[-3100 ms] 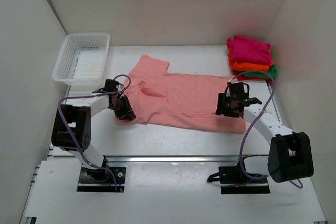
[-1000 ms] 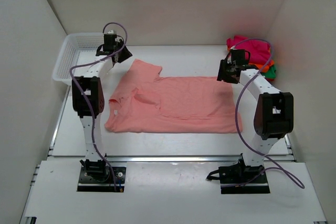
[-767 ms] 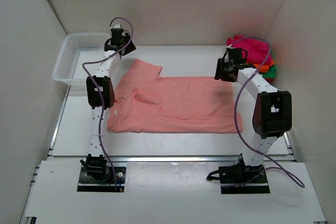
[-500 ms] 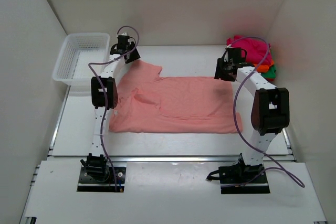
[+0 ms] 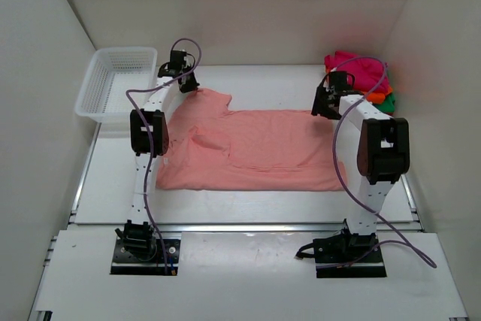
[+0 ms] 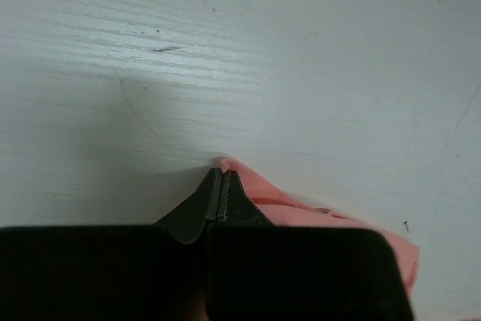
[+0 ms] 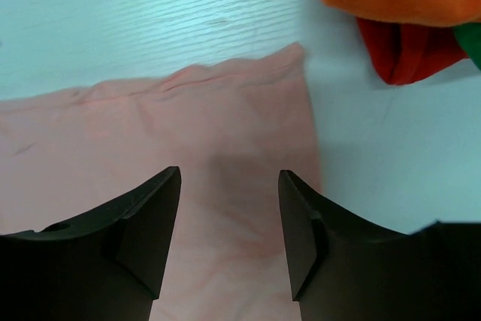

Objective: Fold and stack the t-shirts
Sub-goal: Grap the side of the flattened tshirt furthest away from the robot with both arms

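Rearward, left hand point(image 6: 219, 184) tight on salmon-pink shirt point(image 5: 259, 148) edge

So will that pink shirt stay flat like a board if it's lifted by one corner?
Probably not. The salmon-pink t-shirt lies creased and rippled, so it likely droops and folds. It looks thin, so probably light. The left hand pinches only a small tip, which might slip out.

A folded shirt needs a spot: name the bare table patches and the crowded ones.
Bare: strip between salmon-pink cloth t-shirt and near rail; far strip behind it. Crowded: white plastic mesh basket and left tool; stacked folded t-shirts and right tool.
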